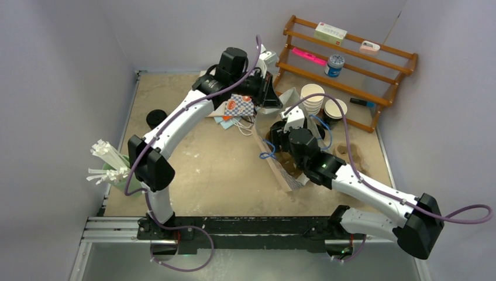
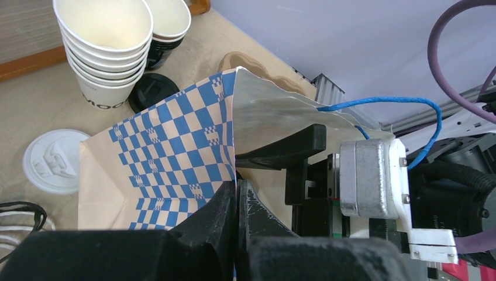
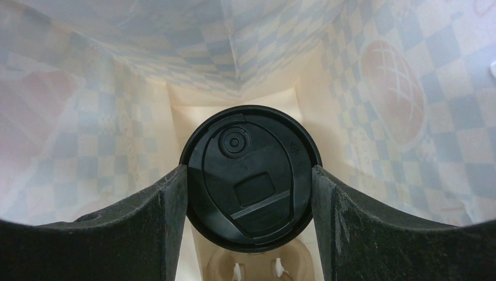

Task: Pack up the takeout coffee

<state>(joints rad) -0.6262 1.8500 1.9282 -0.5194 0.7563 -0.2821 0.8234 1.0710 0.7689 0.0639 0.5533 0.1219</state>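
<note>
**Packing, cup inside the bag.** The takeout coffee [image 3: 251, 181], seen from above by its round black sip lid, sits low inside the paper bag [image 2: 175, 146], between the bag's checkered walls. The right gripper [image 3: 249, 171] has its jaws spread wide and pressed against opposite sides of the lid's rim, so the cup is gripped and can be carried down upright. Beneath the cup lies a pale moulded shape, possibly a cup holder; whether the cup's base rests on it cannot be told.

The left gripper [image 2: 236, 202] has its jaws fully closed on the upper edge of the bag. This pinch apparently lifts the mouth and holds it open, giving the right arm a way in. The bag's walls stand close around the right jaws and are the likeliest thing to snag on the way out.

On the worktop [image 1: 205, 170] just beyond the bag stand a stack of lidless white cups [image 2: 105, 58], a loose black lid [image 2: 153, 91] and a loose white lid [image 2: 55, 159]. A wooden rack [image 1: 351, 64] stands at the far right, and a cup of straws [image 1: 108, 161] at the left, well apart.
</note>
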